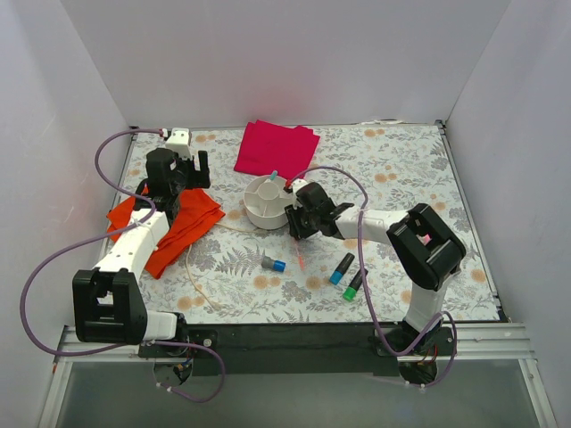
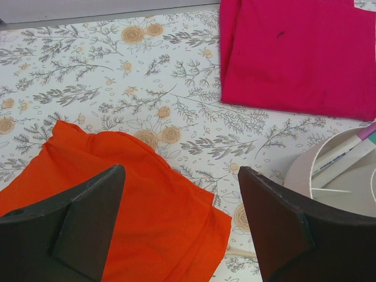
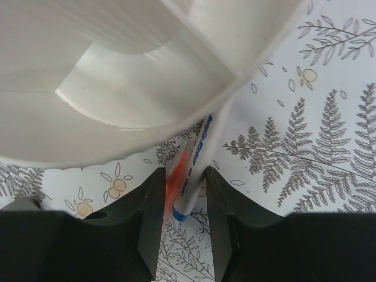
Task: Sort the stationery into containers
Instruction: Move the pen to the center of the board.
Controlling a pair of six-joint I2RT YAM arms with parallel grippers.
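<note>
The round white divided dish (image 1: 259, 212) stands mid-table with two pens (image 1: 278, 181) leaning in it; the left wrist view shows its rim (image 2: 305, 170) and those pens (image 2: 343, 155). My right gripper (image 1: 299, 223) is at the dish's near right side, part open around a white pen with a blue end (image 3: 197, 170) and a pink-orange pen (image 3: 174, 176), tips pointing down (image 1: 302, 257). The dish wall (image 3: 117, 88) fills the right wrist view above the gripper (image 3: 183, 176). My left gripper (image 1: 178, 174) is open and empty above the orange-red cloth (image 2: 129, 200), as the left wrist view (image 2: 181, 176) shows.
On the table lie a grey stub with a blue tip (image 1: 274, 264), a blue-capped black marker (image 1: 341, 267) and a green-capped one (image 1: 354, 285). A magenta cloth (image 1: 275, 147) lies at the back, an orange-red cloth (image 1: 174, 227) at the left. A thin beige cord (image 1: 194, 267) curves nearby.
</note>
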